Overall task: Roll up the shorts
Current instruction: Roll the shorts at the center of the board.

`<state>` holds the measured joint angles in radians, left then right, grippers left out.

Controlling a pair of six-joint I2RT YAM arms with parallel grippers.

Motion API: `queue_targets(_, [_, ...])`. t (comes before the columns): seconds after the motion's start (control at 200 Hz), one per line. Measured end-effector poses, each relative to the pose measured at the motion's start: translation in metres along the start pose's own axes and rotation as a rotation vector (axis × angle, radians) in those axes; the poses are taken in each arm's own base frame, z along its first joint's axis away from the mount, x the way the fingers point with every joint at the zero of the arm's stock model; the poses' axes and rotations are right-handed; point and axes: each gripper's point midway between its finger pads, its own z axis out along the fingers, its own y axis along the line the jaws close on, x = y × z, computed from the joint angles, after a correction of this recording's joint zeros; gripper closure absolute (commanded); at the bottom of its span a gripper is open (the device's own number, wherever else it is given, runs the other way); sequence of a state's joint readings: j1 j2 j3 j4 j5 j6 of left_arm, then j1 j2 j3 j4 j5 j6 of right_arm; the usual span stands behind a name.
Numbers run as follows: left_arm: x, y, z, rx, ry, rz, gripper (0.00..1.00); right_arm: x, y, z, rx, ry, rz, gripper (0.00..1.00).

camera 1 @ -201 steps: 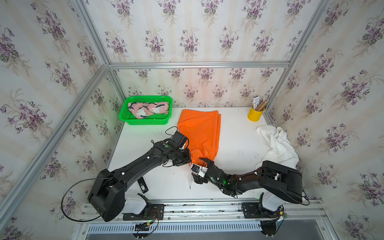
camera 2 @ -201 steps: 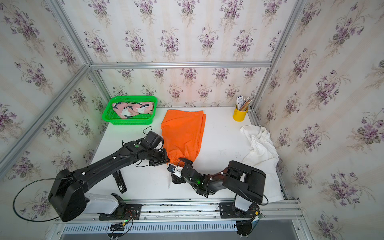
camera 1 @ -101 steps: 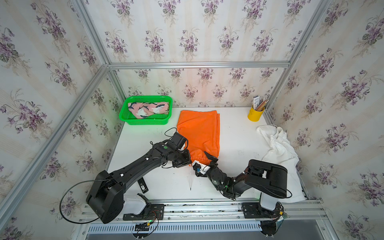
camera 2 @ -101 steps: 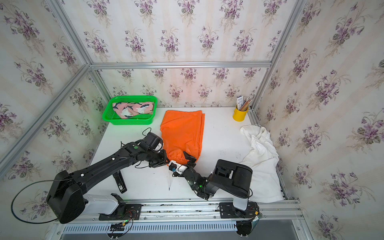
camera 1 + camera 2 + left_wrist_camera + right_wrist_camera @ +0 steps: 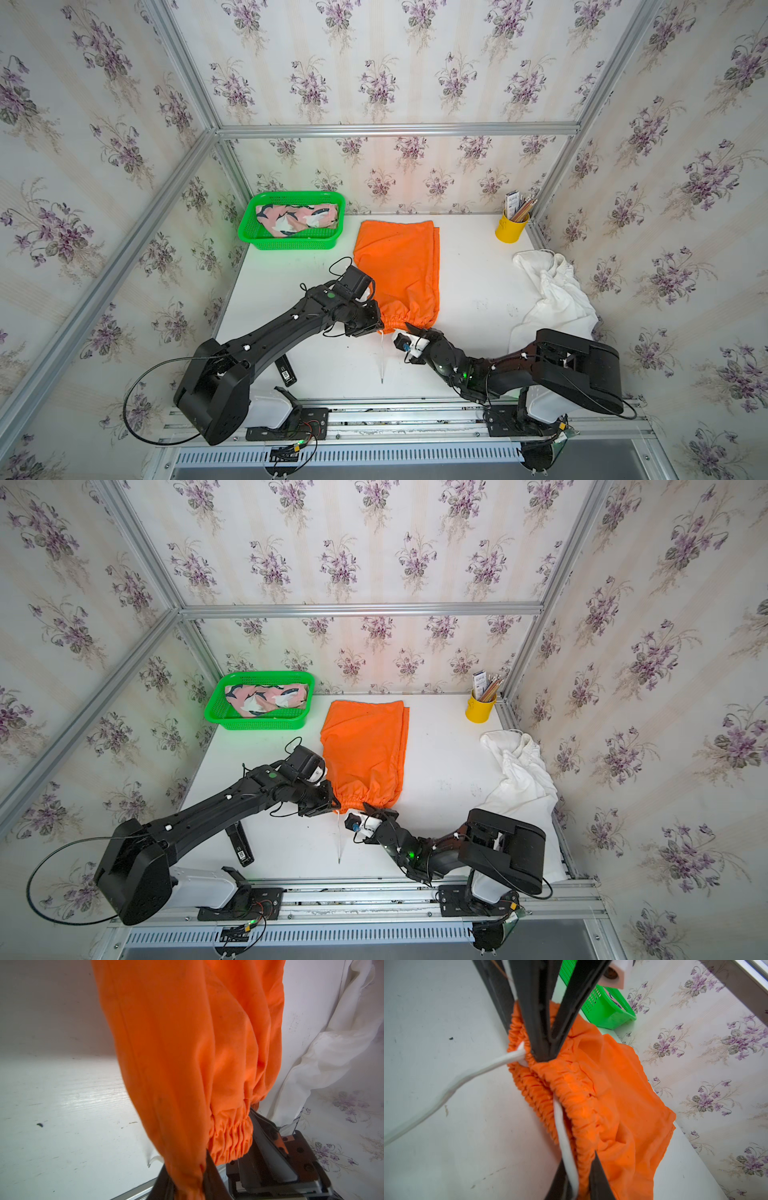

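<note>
The orange shorts point(image 5: 399, 266) point(image 5: 368, 746) lie flat mid-table, gathered waistband toward the front edge. My left gripper point(image 5: 376, 328) point(image 5: 187, 1169) is shut on the waistband's left corner, with orange cloth pinched between its fingers. My right gripper point(image 5: 409, 328) point(image 5: 579, 1165) is shut on the waistband a little to the right, with the white drawstring point(image 5: 446, 1093) beside its finger. The drawstring point(image 5: 381, 361) trails toward the front edge. The pink printed shorts point(image 5: 295, 218) sit in the basket. The white shorts point(image 5: 552, 291) lie crumpled at the right edge.
A green basket point(image 5: 291, 243) stands at the back left. At the back right corner stands a yellow cup point(image 5: 511, 230) of pencils. A small black device point(image 5: 286, 370) lies near the front left, by the left arm. Papered walls enclose three sides.
My right gripper came forward from just short of the waistband and shut on it. The left gripper kept its hold on the waistband corner.
</note>
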<state>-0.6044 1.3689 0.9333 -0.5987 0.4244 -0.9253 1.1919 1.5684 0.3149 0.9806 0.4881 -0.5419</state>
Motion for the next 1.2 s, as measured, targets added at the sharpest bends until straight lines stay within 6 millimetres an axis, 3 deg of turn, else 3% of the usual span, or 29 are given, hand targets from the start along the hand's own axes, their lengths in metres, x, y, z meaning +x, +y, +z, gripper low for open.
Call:
queue_targets(0.095, [-0.001,0.004,-0.003,-0.011,-0.008,-0.005,0.52,0.0,0.006,0.002,-0.035,0.017,0.014,1.0])
queue_targets(0.435, [-0.035,0.034,-0.051,-0.146,-0.156,0.017,0.53,-0.013,0.047,-0.01,-0.356,0.103,0.173,1.0])
queue_targets(0.525, [-0.039,0.035,-0.041,-0.17,-0.108,0.055,0.58,-0.02,0.058,-0.014,-0.447,0.145,0.206,1.0])
queue_targets(0.644, [-0.029,0.037,-0.008,-0.151,0.042,0.095,0.66,-0.029,0.066,-0.016,-0.541,0.194,0.245,1.0])
queue_targets(0.749, [-0.014,0.05,0.015,-0.16,0.156,0.107,0.68,-0.027,0.068,-0.014,-0.598,0.254,0.279,1.0])
queue_targets(0.879, [-0.002,0.076,0.029,-0.238,0.225,0.11,0.68,-0.031,0.061,-0.007,-0.689,0.31,0.348,1.0])
queue_targets(1.044, [-0.002,0.097,0.034,-0.324,0.222,0.118,0.59,-0.026,0.059,0.01,-0.858,0.405,0.504,1.0])
queue_targets(1.199, [-0.017,0.099,0.014,-0.371,0.108,0.145,0.46,-0.013,0.068,0.021,-1.029,0.501,0.652,1.0])
